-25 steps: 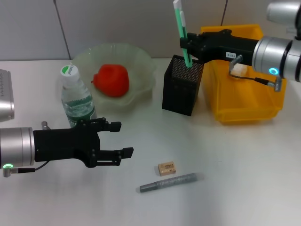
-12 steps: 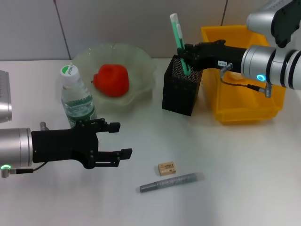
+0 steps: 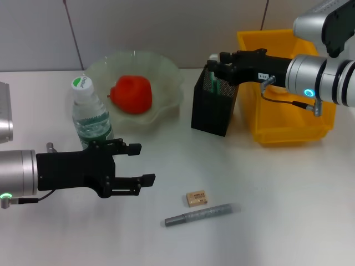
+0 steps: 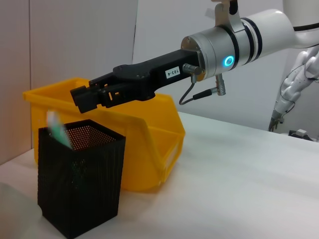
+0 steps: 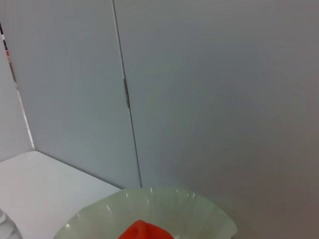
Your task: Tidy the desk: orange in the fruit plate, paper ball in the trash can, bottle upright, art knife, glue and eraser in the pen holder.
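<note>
My right gripper (image 3: pixel 215 62) hangs open just above the black mesh pen holder (image 3: pixel 213 113). A slim green-and-white stick (image 3: pixel 214 82) stands inside the holder, free of the fingers. The left wrist view shows the same: the right gripper (image 4: pixel 92 97), the stick (image 4: pixel 56 130) and the holder (image 4: pixel 79 184). The orange (image 3: pixel 132 93) lies in the pale green fruit plate (image 3: pixel 166 69). The bottle (image 3: pixel 89 113) stands upright. My left gripper (image 3: pixel 141 163) is open and empty, low in front of the bottle. The tan eraser (image 3: pixel 196 198) and a grey pen-shaped stick (image 3: pixel 199 215) lie on the desk. The paper ball is hidden.
The yellow trash can (image 3: pixel 288 124) stands right of the pen holder, under my right forearm, and shows in the left wrist view (image 4: pixel 149 144). The right wrist view shows the wall, the plate rim (image 5: pixel 199 204) and the orange's top (image 5: pixel 144 231).
The green-and-white stick has dropped from the right gripper's hold down into the pen holder. The right gripper has let it go. The left arm has stayed in place.
</note>
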Available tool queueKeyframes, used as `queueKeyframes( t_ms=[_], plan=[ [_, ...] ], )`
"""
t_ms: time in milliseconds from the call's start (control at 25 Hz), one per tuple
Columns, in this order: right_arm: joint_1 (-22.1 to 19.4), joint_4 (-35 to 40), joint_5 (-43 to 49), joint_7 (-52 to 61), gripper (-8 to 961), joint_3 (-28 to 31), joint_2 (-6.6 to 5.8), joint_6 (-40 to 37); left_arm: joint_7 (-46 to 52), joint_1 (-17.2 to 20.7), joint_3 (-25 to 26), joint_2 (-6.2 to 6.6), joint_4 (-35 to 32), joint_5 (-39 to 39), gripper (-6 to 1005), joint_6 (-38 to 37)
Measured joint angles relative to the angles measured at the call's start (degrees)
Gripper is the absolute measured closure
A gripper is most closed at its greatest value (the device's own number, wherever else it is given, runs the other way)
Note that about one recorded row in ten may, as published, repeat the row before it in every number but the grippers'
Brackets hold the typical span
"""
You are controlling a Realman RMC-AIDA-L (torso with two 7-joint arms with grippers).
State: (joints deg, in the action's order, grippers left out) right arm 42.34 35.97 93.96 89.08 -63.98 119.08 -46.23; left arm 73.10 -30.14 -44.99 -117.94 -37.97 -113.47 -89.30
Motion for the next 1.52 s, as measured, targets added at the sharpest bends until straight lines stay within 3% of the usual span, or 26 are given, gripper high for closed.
queueKeyframes(
  t_ms=[240, 720, 920, 1080, 1280, 1360, 1520],
  plan=[
    [0.0, 0.2, -0.1, 0.1, 460, 0.3, 0.0, 0.0, -0.2, 0.2, 0.0, 0.0, 0.0, 0.0, 197, 0.0],
    [-1.4, 2.8, -4.6, 7.3, 327, 4.7, -0.17, -5.0, -0.2, 0.5, 0.1, -0.07, 0.0, 0.0, 197, 0.2],
    [-2.7, 3.7, -10.3, 9.3, 193, 11.3, -0.97, -18.5, -0.3, 0.5, 0.1, -0.11, 0.2, 0.0, 197, 0.2],
    [-3.5, 3.8, -10.9, 10.4, 193, 14.3, -3.1, -31.7, -1.0, 0.6, 0.1, -0.17, 0.4, 0.0, 197, -0.3],
    [-1.0, 4.5, -1.7, 16.2, 194, 14.0, -8.24, -43.2, -1.0, 0.7, -0.2, -0.16, 0.4, 0.0, 197, -1.7],
    [1.2, 5.0, 4.7, 18.6, 194, 14.0, -9.58, -46.1, -1.0, 0.8, -0.2, -0.06, 0.4, -0.1, 197, -2.1],
    [6.0, 7.3, 18.3, 22.9, 194, 14.0, -10.14, -49.3, -0.5, 1.3, -0.1, 0.43, 0.2, -0.3, 197, -2.8]
  ],
)
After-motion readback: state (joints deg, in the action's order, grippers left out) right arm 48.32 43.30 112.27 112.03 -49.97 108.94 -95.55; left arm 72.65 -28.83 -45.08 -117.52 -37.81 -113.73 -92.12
